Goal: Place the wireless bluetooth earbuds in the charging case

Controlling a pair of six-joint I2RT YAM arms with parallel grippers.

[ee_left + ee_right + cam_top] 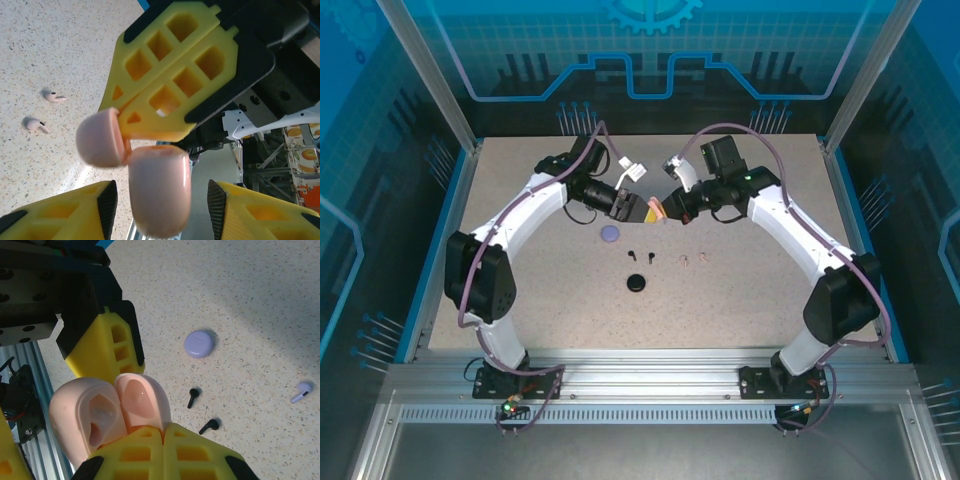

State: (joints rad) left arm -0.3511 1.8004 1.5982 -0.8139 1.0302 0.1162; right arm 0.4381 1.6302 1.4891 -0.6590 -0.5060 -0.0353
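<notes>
Top external: speckled table (740,300), blue walls (650,40); right hand (164,432) clamped on pink case (100,415); left hand (162,200) apart

Open pink case (160,195) between yellow fingers (65,212), pink earbuds (52,96) on tabletop (75,35)

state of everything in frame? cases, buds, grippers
pink case: open, held off the table, wells look empty
lavender case: closed, on table
black case: closed, on table
black earbuds: loose on table
pink earbuds: loose on table
lavender earbud: loose on table
right gripper: shut on pink case
left gripper: open, straddling pink case
</notes>
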